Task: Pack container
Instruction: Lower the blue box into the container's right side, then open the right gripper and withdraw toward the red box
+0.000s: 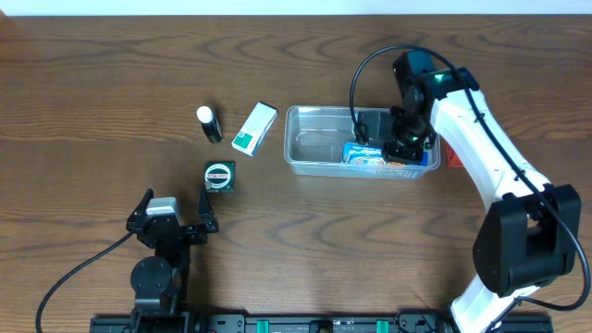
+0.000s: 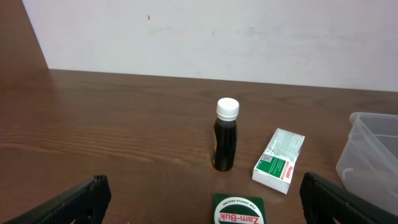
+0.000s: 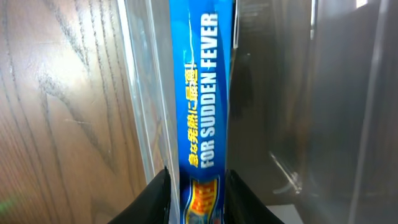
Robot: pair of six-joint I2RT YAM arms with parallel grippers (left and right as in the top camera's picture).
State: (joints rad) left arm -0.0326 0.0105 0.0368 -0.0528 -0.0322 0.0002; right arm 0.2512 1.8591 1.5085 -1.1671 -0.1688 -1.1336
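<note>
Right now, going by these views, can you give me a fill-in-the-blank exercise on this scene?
The clear rectangular plastic container holds a ___ box marked for sudden fever.
The small dark bottle wears a ___ cap.
The left gripper is ___.
Missing: blue, white, open.

The wooden table [image 1: 92, 92] bears a clear container [image 1: 319, 146], bottle [image 1: 210, 124], white box [image 1: 254, 128] and Zam-Buk tin [image 1: 219, 176].

Robot lab, with wood table [image 1: 92, 74] and white wall [image 2: 186, 31].
</note>
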